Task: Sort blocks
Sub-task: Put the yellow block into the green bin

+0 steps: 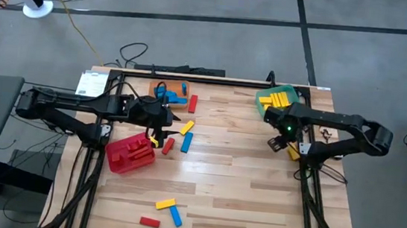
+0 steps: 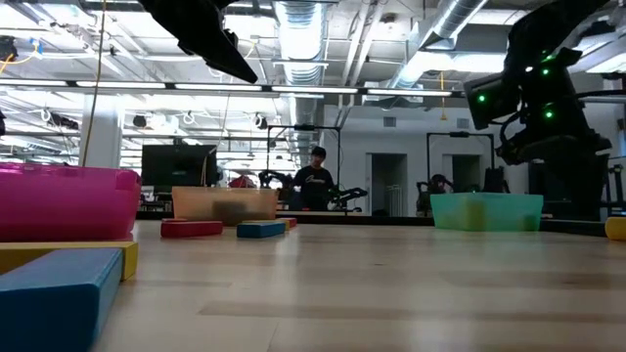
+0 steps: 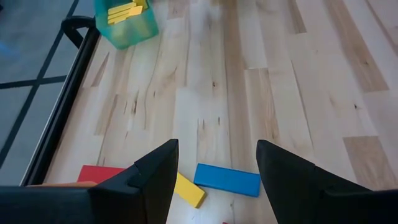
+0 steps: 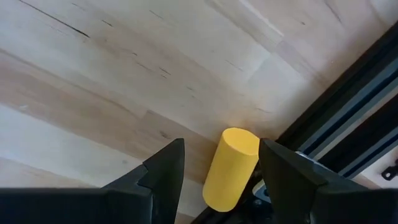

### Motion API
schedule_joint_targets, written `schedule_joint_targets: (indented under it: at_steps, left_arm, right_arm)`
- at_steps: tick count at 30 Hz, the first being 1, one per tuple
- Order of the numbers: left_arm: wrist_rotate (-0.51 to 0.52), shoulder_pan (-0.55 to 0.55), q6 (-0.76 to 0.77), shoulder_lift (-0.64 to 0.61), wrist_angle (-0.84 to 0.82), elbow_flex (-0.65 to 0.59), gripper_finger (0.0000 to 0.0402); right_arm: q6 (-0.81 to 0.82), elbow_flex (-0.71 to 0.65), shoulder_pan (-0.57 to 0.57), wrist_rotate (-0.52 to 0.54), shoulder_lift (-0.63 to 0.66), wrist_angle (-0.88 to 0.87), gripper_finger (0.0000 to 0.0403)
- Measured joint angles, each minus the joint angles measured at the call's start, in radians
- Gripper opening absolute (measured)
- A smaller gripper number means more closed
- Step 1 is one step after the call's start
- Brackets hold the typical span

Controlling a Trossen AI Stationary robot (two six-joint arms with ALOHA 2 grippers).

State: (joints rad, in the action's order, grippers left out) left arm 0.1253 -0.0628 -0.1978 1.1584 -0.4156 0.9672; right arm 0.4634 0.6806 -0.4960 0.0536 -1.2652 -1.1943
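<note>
1. Pale wooden desk (image 1: 219,183) inside a dark metal frame, grey floor around it. Low view shows an open workshop beyond, ceiling lights and ducts, and a seated person (image 2: 315,186) far back.

2. Three bins on the desk. Orange bin (image 1: 169,93) near the far edge on the left holds blue blocks. Green bin (image 1: 276,98) at the far right holds yellow blocks. Red bin (image 1: 130,153) at left holds red blocks.

3. Loose blocks: a red block (image 1: 192,103) just beside the orange bin; a blue block (image 1: 186,143) and a yellow block (image 1: 187,127) near the desk's middle; a red block (image 1: 167,146) beside the red bin. Near the front edge, well apart from these, a yellow block (image 1: 165,202), a blue block (image 1: 176,215) and a red block (image 1: 150,222) lie close together.

4. Left gripper (image 1: 158,134) hangs between the orange and red bins. Its fingers (image 3: 155,177) stand apart, holding nothing. In the left wrist view a blue block, a yellow block and a red block lie on the wood below them.

5. Right gripper (image 1: 279,142) sits near the desk's right edge, just in front of the green bin. Its fingers (image 4: 165,168) stand apart, either side of a yellow piece (image 4: 231,168) with a rounded end that lies against the frame. Cannot tell whether the fingers touch it.
</note>
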Motion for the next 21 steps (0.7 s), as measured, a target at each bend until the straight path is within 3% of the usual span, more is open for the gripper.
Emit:
schedule_joint_targets:
  at_steps: [13, 21]
  left_arm:
    - [0.000, 0.012, 0.020, 0.000, -0.022, -0.004, 0.0210]
    - [0.000, 0.048, 0.023, 0.000, -0.021, -0.004, 0.0210]
  right_arm:
    - [0.004, -0.037, -0.113, -0.029, -0.003, 0.038, 0.0202]
    - [0.081, -0.049, -0.176, -0.029, -0.138, 0.055, 0.0199]
